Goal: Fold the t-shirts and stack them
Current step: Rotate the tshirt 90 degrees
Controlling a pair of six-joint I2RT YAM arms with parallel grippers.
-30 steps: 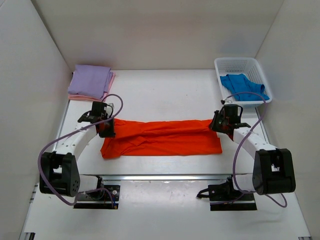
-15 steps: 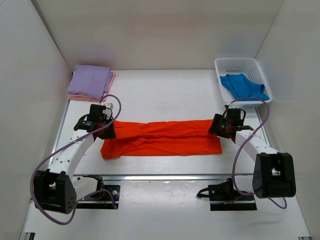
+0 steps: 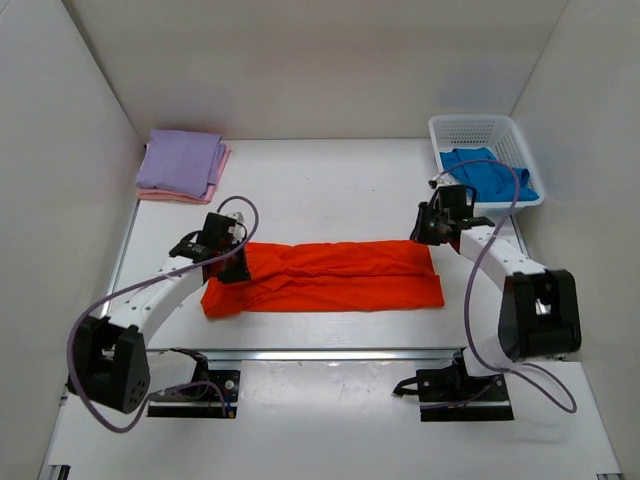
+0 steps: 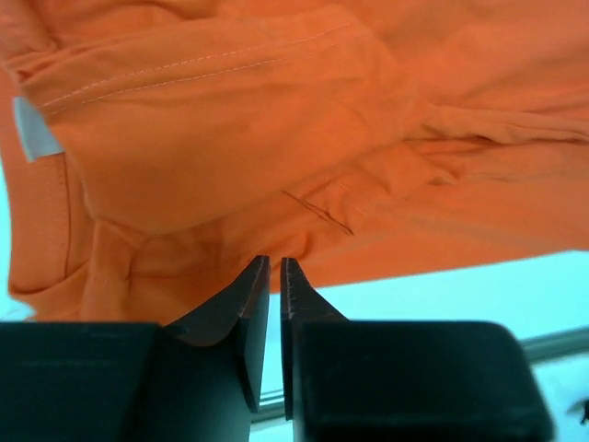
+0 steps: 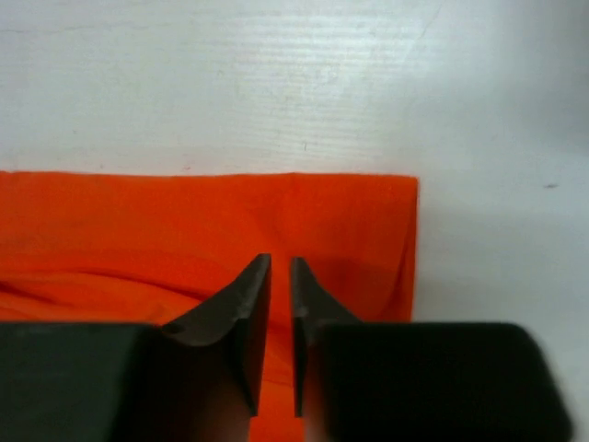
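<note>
Item 1: white plastic mesh basket (image 3: 474, 130), rectangular, at the far right corner of the table, just beside the right wall.
Item 2: white table (image 3: 330, 190), matte surface, faint scuffs visible in the right wrist view.
Item 3: plain white walls (image 3: 300, 70) enclosing the back and both sides.
Item 4: metal rail (image 3: 330, 354) along the near edge.

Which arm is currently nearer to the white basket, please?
Right. The right arm ends close to the basket, at the right end of the orange shirt; the left arm is across the table at its left end.
</note>
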